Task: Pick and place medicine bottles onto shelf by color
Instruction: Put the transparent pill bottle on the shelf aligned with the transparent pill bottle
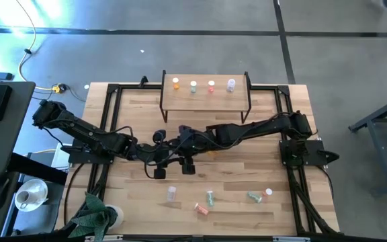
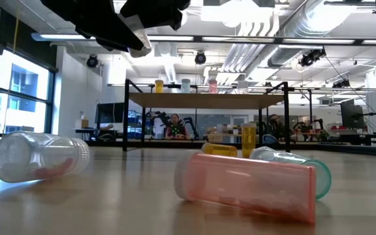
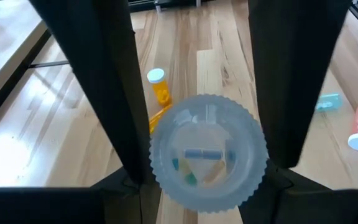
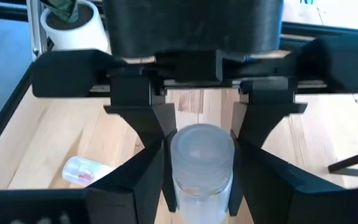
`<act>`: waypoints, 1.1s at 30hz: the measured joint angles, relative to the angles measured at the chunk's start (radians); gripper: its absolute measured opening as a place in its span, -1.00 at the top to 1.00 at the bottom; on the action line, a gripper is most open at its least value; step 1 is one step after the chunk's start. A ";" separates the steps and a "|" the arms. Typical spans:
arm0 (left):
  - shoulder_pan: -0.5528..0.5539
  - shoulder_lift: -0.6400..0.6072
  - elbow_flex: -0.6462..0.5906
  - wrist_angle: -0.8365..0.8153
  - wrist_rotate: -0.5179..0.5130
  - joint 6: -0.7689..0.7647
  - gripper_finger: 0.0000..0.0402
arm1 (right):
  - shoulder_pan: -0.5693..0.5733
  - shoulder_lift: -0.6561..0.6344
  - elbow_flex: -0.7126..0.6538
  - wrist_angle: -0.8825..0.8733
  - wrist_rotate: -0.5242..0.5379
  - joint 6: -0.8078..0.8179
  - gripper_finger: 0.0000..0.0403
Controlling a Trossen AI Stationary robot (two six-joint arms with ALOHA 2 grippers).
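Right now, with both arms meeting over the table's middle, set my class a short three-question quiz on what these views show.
1. How many bottles stand on the shelf?
2. True or false: the orange bottle on the shelf lies on its side.
3. What does the left claw hold?
A. a clear bottle
B. a green bottle
C. nothing

Key: 1. Four. 2. False, it stands upright. 3. A.
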 joint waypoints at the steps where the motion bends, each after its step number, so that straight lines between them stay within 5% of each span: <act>1: 0.000 0.000 0.000 0.001 0.000 0.000 0.26 | 0.000 0.000 0.000 0.001 0.000 0.000 0.12; 12: 0.000 0.000 -0.001 0.013 0.007 -0.004 0.26 | 0.000 0.000 0.000 -0.015 0.002 0.022 0.40; 20: 0.000 0.000 -0.001 0.013 0.007 -0.002 0.24 | 0.001 0.000 0.000 -0.019 0.002 0.023 0.42; 33: 0.000 0.000 -0.001 0.019 -0.004 0.038 -0.14 | 0.001 0.001 -0.002 -0.035 -0.005 0.024 0.43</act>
